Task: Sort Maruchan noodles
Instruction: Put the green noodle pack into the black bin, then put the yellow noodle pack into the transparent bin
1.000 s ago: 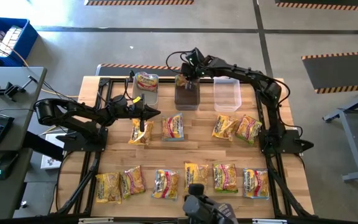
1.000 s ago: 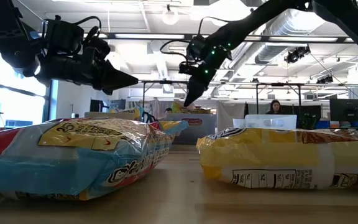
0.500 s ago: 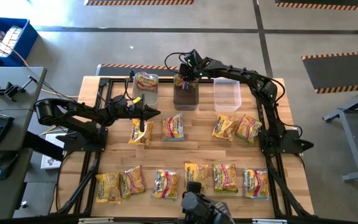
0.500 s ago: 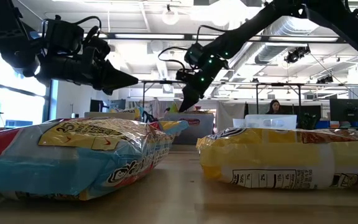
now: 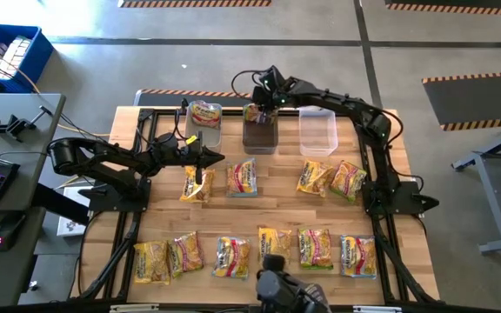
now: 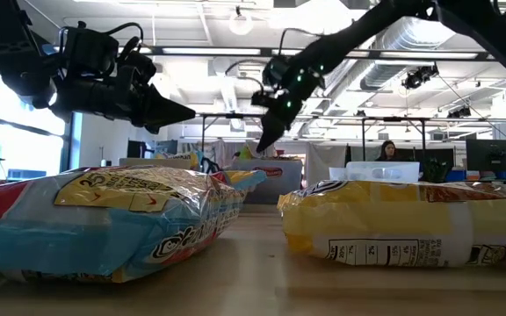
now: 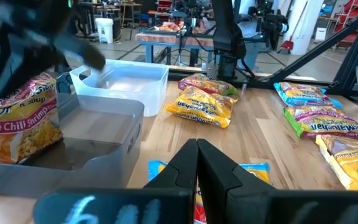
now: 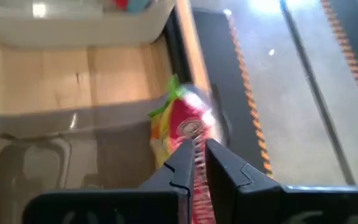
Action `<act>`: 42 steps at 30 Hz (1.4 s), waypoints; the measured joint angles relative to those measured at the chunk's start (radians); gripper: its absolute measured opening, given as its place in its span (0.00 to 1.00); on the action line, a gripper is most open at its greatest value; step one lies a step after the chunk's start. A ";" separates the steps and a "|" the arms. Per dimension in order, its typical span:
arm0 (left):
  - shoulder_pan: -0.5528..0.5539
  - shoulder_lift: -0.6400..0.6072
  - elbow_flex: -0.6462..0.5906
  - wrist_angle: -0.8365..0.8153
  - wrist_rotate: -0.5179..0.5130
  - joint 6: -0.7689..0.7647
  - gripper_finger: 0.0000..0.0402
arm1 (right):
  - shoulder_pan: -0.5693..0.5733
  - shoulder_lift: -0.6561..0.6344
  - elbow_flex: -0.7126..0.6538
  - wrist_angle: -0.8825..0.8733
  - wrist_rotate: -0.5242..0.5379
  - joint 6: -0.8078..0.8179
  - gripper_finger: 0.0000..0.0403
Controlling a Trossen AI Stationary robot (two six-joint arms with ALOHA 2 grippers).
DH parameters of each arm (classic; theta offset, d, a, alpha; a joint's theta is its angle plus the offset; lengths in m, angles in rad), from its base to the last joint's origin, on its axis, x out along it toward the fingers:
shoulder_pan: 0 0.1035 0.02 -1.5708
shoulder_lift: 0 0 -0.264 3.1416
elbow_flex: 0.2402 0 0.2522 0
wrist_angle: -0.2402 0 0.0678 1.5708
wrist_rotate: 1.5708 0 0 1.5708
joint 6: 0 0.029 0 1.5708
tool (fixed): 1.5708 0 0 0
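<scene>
My right gripper (image 5: 257, 111) hangs over the far side of the dark middle tub (image 5: 261, 135), shut on a yellow-and-red noodle packet (image 7: 17, 118). My left gripper (image 5: 222, 158) is shut and empty. It hovers level above the table's left half, over a packet (image 5: 197, 184) lying flat. The left clear tub (image 5: 203, 126) holds one packet. Three more packets (image 5: 242, 177) lie flat in the middle row, and several (image 5: 231, 257) lie along the near edge. My right gripper pinches the packet's upper end (image 8: 188, 127) between its two fingers, which slant down from the far right. The packet hangs tilted below the fingers, its lower part (image 7: 8, 146) inside the dark tub's walls. Whether it touches the tub's bottom I cannot tell.
A clear tub (image 5: 317, 130) stands at the far right of the tub row. Black frame rails (image 5: 146, 130) run along the table's sides. A person sits at a desk (image 6: 386, 151) in the room beyond the table.
</scene>
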 joint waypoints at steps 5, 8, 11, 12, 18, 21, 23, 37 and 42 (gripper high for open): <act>0.000 0.000 0.000 0.000 0.000 0.000 0.00 | 0.007 -0.065 0.046 -0.104 0.003 -0.002 0.02; -0.001 0.000 0.000 -0.005 0.000 0.000 0.00 | 0.017 -0.124 0.009 -0.109 0.001 0.001 0.01; -0.001 0.000 0.000 -0.018 0.000 0.000 0.00 | 0.030 -0.175 -0.082 -0.059 0.000 0.021 0.00; -0.001 0.000 0.000 -0.026 0.000 0.000 0.00 | 0.037 -0.190 -0.129 -0.029 0.001 0.037 0.00; -0.011 0.000 0.000 -0.056 0.000 0.000 0.00 | 0.099 -0.323 -0.477 0.298 -0.018 0.171 0.00; -0.027 0.000 0.000 -0.055 0.000 0.001 0.00 | 0.149 -0.404 -0.604 0.347 -0.045 0.255 0.00; -0.039 0.000 0.000 -0.055 0.000 0.008 0.00 | 0.190 -0.464 -0.646 0.310 -0.047 0.308 0.00; -0.048 0.000 0.000 -0.054 0.000 0.003 0.00 | 0.517 -0.476 -0.656 -0.019 -0.456 0.722 0.27; -0.054 0.000 0.000 -0.054 0.000 0.001 0.00 | 0.580 -0.380 -0.656 0.012 -0.536 0.824 0.49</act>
